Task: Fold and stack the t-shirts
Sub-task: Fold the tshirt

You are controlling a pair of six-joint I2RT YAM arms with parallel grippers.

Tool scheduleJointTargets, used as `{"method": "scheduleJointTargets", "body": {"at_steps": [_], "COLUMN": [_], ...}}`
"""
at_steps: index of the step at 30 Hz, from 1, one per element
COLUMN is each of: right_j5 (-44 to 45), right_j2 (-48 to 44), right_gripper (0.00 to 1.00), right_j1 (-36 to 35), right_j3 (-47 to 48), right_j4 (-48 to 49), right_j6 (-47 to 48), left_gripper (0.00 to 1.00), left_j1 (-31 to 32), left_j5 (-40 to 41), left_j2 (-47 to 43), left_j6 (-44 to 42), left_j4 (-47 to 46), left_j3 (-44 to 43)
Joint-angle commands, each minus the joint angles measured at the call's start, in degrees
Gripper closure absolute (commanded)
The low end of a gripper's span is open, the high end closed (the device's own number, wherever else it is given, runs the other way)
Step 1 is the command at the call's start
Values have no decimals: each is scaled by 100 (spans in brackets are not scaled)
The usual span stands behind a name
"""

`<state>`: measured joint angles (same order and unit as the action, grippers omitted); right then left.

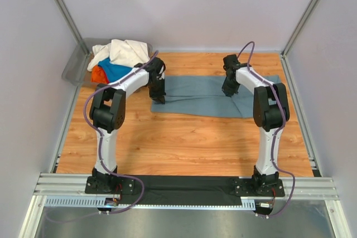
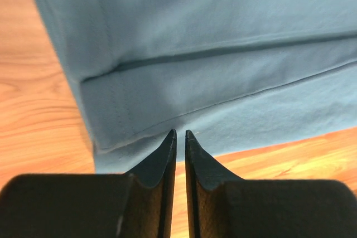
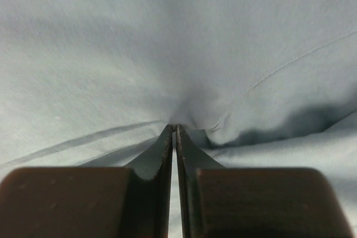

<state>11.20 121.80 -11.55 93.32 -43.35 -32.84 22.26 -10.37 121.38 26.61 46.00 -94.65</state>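
Observation:
The slate grey-blue t-shirt [image 1: 215, 96] lies folded in a long strip across the far middle of the table. My left gripper [image 1: 158, 98] is at the strip's left near corner. In the left wrist view its jaws [image 2: 180, 132] are almost together, with a thin gap and no cloth between them, tips just over the shirt's [image 2: 223, 54] layered near edge. My right gripper [image 1: 228, 91] is on the strip's right part. In the right wrist view it [image 3: 173, 127] is shut on a puckered pinch of the shirt [image 3: 167, 43].
A grey plastic bin [image 1: 76, 66] stands at the far left corner. It holds a cream-white shirt [image 1: 125, 50], a bright blue shirt [image 1: 114, 69] and a red-orange shirt [image 1: 99, 74]. Bare wooden table [image 1: 184, 143] lies between the strip and the arm bases.

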Motion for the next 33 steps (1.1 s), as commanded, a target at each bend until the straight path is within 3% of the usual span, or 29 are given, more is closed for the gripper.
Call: {"method": "scheduleJointTargets", "body": {"at_steps": [1,4,8,11,15,21,28,33], "right_j5": [164,23,-48,-387,-1864,-3413,-3941,-4100], "right_j2": [81,143,-610,-1496,-2554,-3293,-3488,-3198], "right_gripper": [92,85,52,34,31,29,25,31], "right_j1": [83,153,267,766,2284,3316,3361,3361], "right_j3": [195,510,679,66,-1647,-3860,-5077,-5420], "right_j4": [257,47,-550,-938,-308,833,2286,3113], "right_j6": [216,374,489,279,-64,-231,-741,-1163], "left_gripper": [83,83,78,73,66,64,64,65], "left_j1": [-82,-64,164,489,981,1404,1413,1413], "left_j5": [123,-17,-403,-649,-1273,-1555,-1582,-1503], "left_j2": [-10,-114,-387,-650,-660,-177,-299,-405], "left_j6": [-218,-200,-104,159,529,687,626,503], "left_j4": [190,199,-82,-729,-1591,-1638,-1568,-1383], "left_j3": [-519,-616,-310,94,307,-203,8,122]}}
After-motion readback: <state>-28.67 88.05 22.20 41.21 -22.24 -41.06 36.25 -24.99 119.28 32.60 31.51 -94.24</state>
